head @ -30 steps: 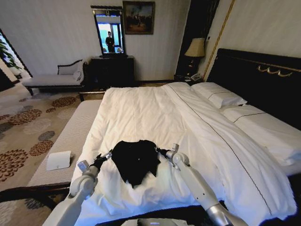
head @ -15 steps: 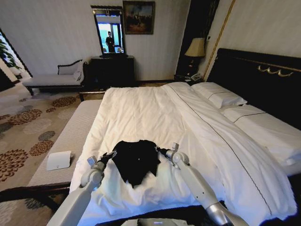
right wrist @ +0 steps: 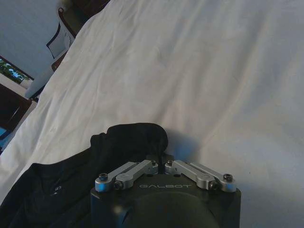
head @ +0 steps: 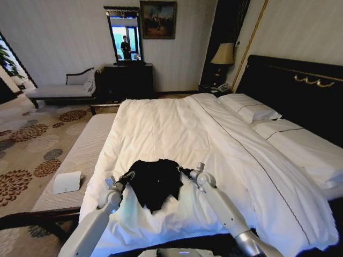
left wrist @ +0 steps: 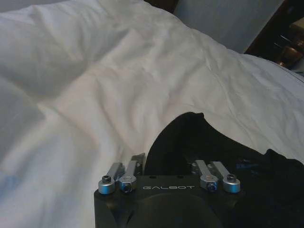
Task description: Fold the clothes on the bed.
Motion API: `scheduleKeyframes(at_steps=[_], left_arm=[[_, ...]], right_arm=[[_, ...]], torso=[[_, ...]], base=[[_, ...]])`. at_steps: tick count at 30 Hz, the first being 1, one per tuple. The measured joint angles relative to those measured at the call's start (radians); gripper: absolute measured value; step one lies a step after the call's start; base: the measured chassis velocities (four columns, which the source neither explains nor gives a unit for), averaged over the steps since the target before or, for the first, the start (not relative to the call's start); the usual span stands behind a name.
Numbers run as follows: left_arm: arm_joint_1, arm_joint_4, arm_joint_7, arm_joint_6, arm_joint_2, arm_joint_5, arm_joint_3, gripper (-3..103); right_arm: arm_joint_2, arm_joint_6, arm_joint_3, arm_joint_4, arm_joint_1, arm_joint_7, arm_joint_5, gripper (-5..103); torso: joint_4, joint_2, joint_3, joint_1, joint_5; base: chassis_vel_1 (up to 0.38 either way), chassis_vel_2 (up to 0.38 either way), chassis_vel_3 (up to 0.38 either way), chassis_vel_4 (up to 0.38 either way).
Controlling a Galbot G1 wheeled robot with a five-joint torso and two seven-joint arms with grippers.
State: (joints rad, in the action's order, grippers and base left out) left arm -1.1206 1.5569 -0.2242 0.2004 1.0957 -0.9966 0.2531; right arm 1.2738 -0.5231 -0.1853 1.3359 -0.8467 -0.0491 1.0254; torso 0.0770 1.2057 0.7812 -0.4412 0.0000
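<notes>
Head view: one black soft-fabric T-shirt (head: 155,182) lies crumpled on the near part of one large white-sheeted bed (head: 161,128), with two white pillows (head: 249,107) by the dark headboard. Left gripper (head: 127,175) touches the shirt's left edge, right gripper (head: 182,171) its right edge. Left wrist view: left gripper (left wrist: 167,167) half open over black cloth. Right wrist view: right gripper (right wrist: 164,164) pinched closed on a bunched fold.

Left end effector (head: 127,176) with jaws half open; right end effector (head: 182,171) pinched closed, both arms extended forward.
</notes>
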Motion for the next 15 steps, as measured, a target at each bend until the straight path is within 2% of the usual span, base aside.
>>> scheduleKeyframes(at_steps=[1, 2, 4, 5, 8, 10, 12, 15], left_arm=[[-0.001, 0.001, 0.001, -0.001, -0.001, -0.001, -0.002, 39], [-0.001, 0.001, 0.002, -0.001, -0.002, -0.003, -0.002, 39], [0.001, 0.002, 0.003, -0.002, -0.004, -0.004, -0.003, 28], [0.001, 0.002, 0.003, -0.002, -0.004, -0.004, -0.003, 28], [0.007, 0.002, 0.011, -0.01, -0.007, -0.001, -0.002, 12], [0.01, 0.002, 0.011, -0.012, -0.007, -0.001, 0.0, 12], [0.015, 0.001, 0.011, -0.014, -0.008, -0.003, 0.005, 3], [0.016, 0.002, 0.011, -0.015, -0.01, -0.005, 0.007, 2]], right_arm=[[0.0, 0.0, 0.0, 0.0, 0.0, 0.0, 0.0, 1], [0.0, 0.0, 0.001, 0.0, 0.001, 0.0, 0.0, 1], [0.0, 0.0, 0.002, 0.0, 0.002, 0.0, 0.0, 1], [0.0, 0.0, 0.002, 0.0, 0.002, 0.0, 0.0, 1], [0.0, 0.0, 0.005, 0.0, 0.003, 0.0, -0.001, 1], [-0.001, 0.001, 0.005, 0.001, 0.003, 0.0, -0.001, 1], [-0.001, 0.001, 0.006, 0.005, 0.003, 0.0, -0.001, 1], [-0.002, 0.001, 0.006, 0.008, 0.001, -0.001, -0.001, 1]], torso=[[0.0, 0.0, 0.0, 0.0, 0.0], [0.0, 0.0, 0.0, 0.0, 0.0], [-0.0001, 0.0, 0.0, 0.0, 0.0], [-0.0001, 0.0, 0.0, 0.0, 0.0], [0.0, 0.0, 0.0, 0.0, 0.0], [0.0, 0.0, 0.0, 0.0, 0.0], [0.0, 0.0, 0.0, 0.0, 0.0], [0.0, 0.0, 0.0, 0.0, -0.0001]], base=[[0.0, 0.0, 0.0, 0.0], [0.0, 0.0, 0.0, 0.0], [0.0, 0.0, 0.0, 0.0], [0.0, 0.0, 0.0, 0.0], [0.0, 0.0, 0.0, 0.0], [0.0, 0.0, 0.0, 0.0], [0.0, 0.0, 0.0, 0.0], [0.0, 0.0, 0.0, 0.0]])
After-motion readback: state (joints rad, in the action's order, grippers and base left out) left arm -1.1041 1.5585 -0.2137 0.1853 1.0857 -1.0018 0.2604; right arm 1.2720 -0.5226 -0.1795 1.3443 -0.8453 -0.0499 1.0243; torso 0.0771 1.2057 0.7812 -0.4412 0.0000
